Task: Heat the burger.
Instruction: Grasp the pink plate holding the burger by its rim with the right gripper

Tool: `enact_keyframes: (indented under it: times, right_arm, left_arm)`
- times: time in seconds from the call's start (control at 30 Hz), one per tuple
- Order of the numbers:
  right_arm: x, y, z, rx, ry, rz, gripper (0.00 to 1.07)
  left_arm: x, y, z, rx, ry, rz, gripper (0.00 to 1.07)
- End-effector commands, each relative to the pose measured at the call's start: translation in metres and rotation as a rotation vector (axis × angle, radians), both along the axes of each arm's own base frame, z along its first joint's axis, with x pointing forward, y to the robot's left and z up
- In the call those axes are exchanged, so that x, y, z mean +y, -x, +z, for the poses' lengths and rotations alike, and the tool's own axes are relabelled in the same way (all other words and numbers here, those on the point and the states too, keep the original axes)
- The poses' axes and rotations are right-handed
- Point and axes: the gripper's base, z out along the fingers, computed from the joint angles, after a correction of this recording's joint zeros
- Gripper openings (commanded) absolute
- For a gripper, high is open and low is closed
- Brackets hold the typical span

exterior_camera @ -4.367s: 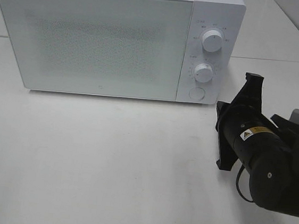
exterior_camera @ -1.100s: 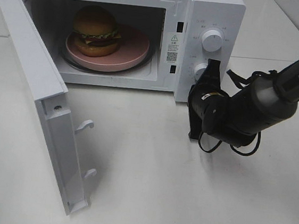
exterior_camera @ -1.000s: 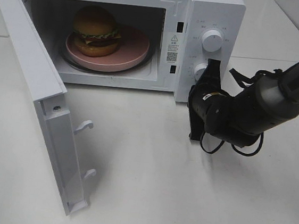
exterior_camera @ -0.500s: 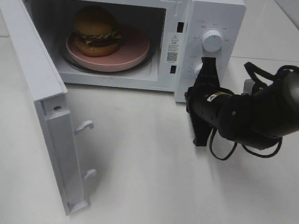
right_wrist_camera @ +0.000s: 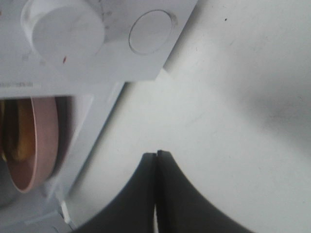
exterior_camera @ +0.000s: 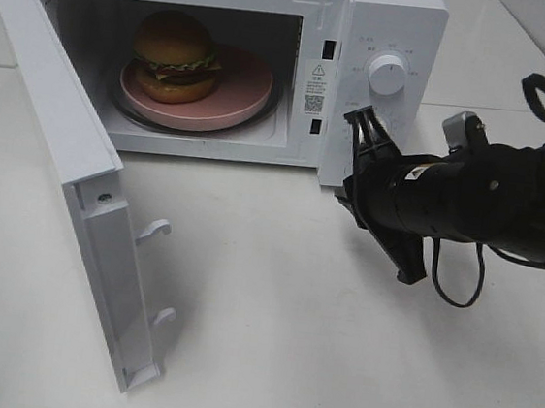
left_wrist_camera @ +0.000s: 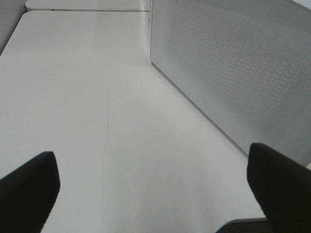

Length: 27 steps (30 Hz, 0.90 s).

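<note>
The burger [exterior_camera: 174, 52] sits on a pink plate [exterior_camera: 241, 89] inside the open white microwave [exterior_camera: 394, 17]. In the right wrist view the plate's edge [right_wrist_camera: 41, 145] shows, with a blurred bit of the burger [right_wrist_camera: 12, 131] beside it. My right gripper [exterior_camera: 345, 190] is shut and empty. It hovers over the table just in front of the microwave's control panel, and its fingertips [right_wrist_camera: 156, 154] are pressed together. My left gripper [left_wrist_camera: 150, 194] is open wide with nothing between its fingers [left_wrist_camera: 26, 187]. It faces the outside of the swung-out door [left_wrist_camera: 233, 73].
The microwave door [exterior_camera: 71, 173] stands open toward the front left, with its latch hooks [exterior_camera: 153, 230] sticking out. On the control panel are an upper dial [exterior_camera: 387, 75], another dial [right_wrist_camera: 65, 26] and a round button [right_wrist_camera: 150, 31]. A white table [exterior_camera: 266, 359] lies all around.
The door, shut earlier, is open and the burger shows. Over the last second my right gripper has turned and drawn back a little from the lower dial, and the arm has dropped lower.
</note>
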Motion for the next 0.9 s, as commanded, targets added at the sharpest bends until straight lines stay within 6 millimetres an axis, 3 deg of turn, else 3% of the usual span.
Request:
enact_keyframes:
  times: [0.03,0.23,0.33,0.4,0.5,0.57,0.67,0.9]
  right_arm:
    - [0.002,0.013,0.011,0.0,0.156,0.246,0.01]
    - [0.001,0.026,0.023,0.006,0.311,0.491,0.02]
    - [0.0,0.029,0.026,0.005,0.335,0.532,0.02]
    - [-0.002,0.039,0.032,0.002,0.435,0.707,0.03]
    - [-0.002,0.041,0.034,-0.002,0.452,0.741,0.03]
    - [-0.004,0.05,0.043,-0.031,0.529,0.894,0.04]
    - [-0.005,0.052,0.045,-0.044,0.55,0.933,0.04]
    - [-0.004,0.06,0.064,-0.058,0.671,1.229,0.06]
  left_arm:
    - [0.0,0.0,0.001,-0.019,0.002,0.006,1.0]
    - [0.0,0.0,0.001,-0.019,0.002,0.006,1.0]
    - [0.0,0.0,0.001,-0.019,0.002,0.006,1.0]
    - [0.0,0.0,0.001,-0.019,0.002,0.006,1.0]
    - [0.0,0.0,0.001,-0.019,0.002,0.006,1.0]
    - [0.0,0.0,0.001,-0.019,0.002,0.006,1.0]
    - [0.0,0.0,0.001,-0.019,0.002,0.006,1.0]
    - [0.0,0.0,0.001,-0.019,0.002,0.006,1.0]
